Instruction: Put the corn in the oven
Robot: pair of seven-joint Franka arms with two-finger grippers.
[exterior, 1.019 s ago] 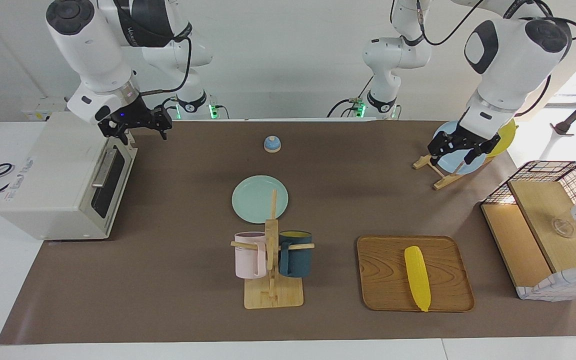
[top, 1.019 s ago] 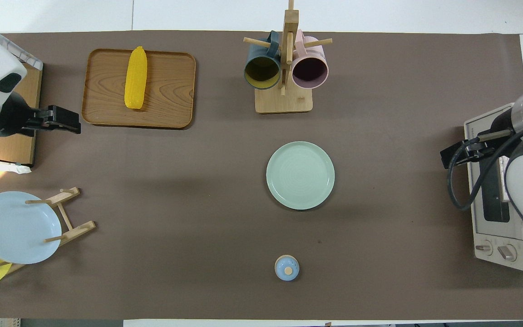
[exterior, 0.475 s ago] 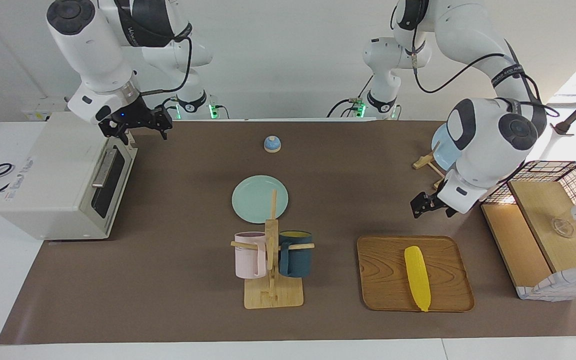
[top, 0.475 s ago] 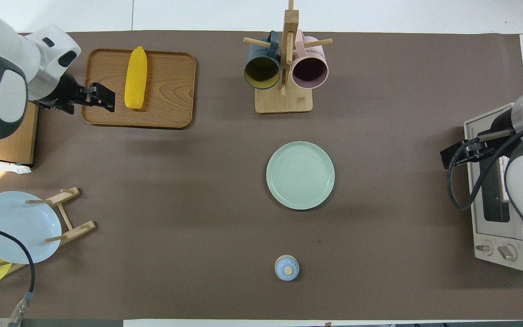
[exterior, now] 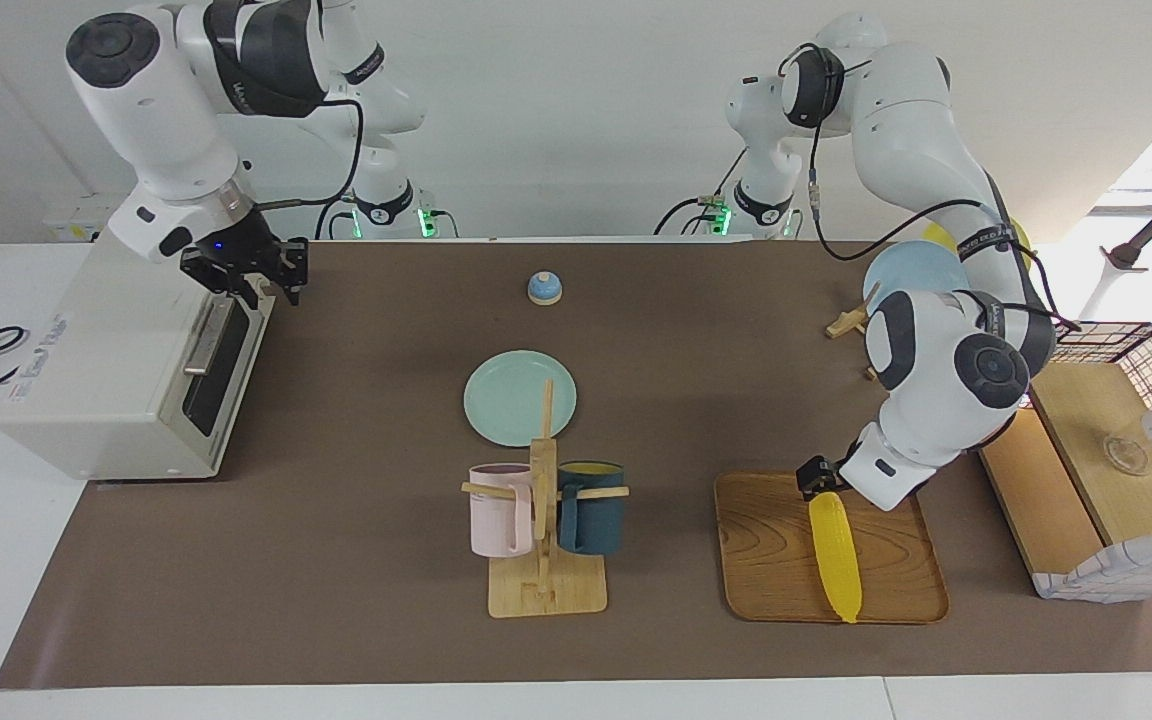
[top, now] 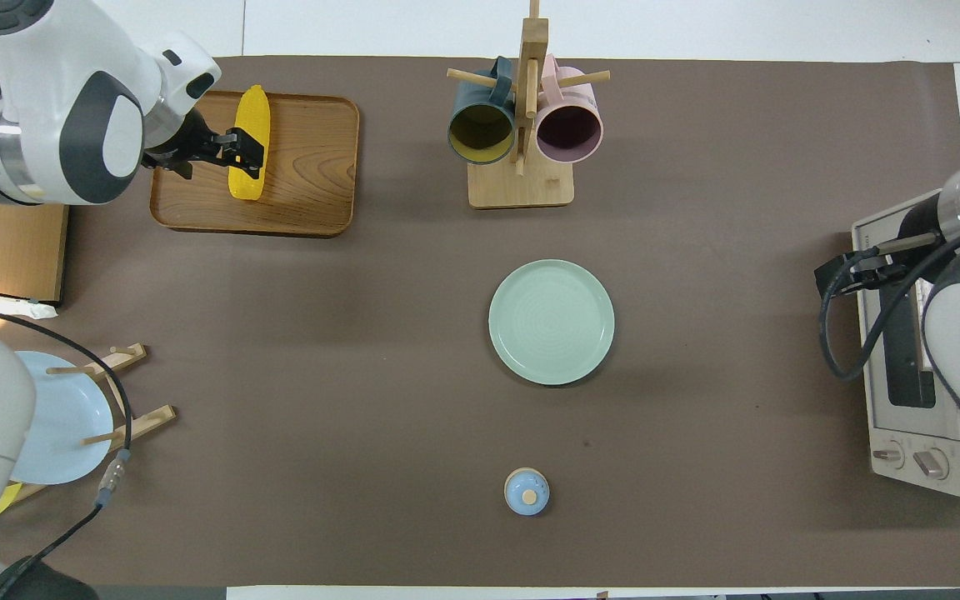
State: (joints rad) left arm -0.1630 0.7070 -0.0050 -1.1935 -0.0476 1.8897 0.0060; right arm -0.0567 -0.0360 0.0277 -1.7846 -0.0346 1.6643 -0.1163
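Observation:
The yellow corn [exterior: 836,560] lies crosswise on a wooden tray [exterior: 766,560] toward the left arm's end of the table. My left gripper [exterior: 818,482] is low over the corn's end nearer to the robots and is open; in the overhead view the left gripper [top: 240,150] covers part of the corn [top: 251,112]. Whether it touches the cob I cannot tell. The cream-white oven [exterior: 106,370] stands at the right arm's end with its dark glass door closed. My right gripper [exterior: 248,278] hovers over the top edge of that door, above the bar handle [exterior: 204,335].
A wooden mug rack [exterior: 544,530] with a pink and a dark blue mug stands mid-table. A pale green plate [exterior: 519,397] and a small blue bell [exterior: 544,288] lie nearer to the robots. A plate rack [exterior: 911,270] and a wire-and-wood basket box [exterior: 1106,450] flank the tray.
The left arm swung in over the tray and came down at the corn's end. The right gripper shifted slightly toward the oven's top.

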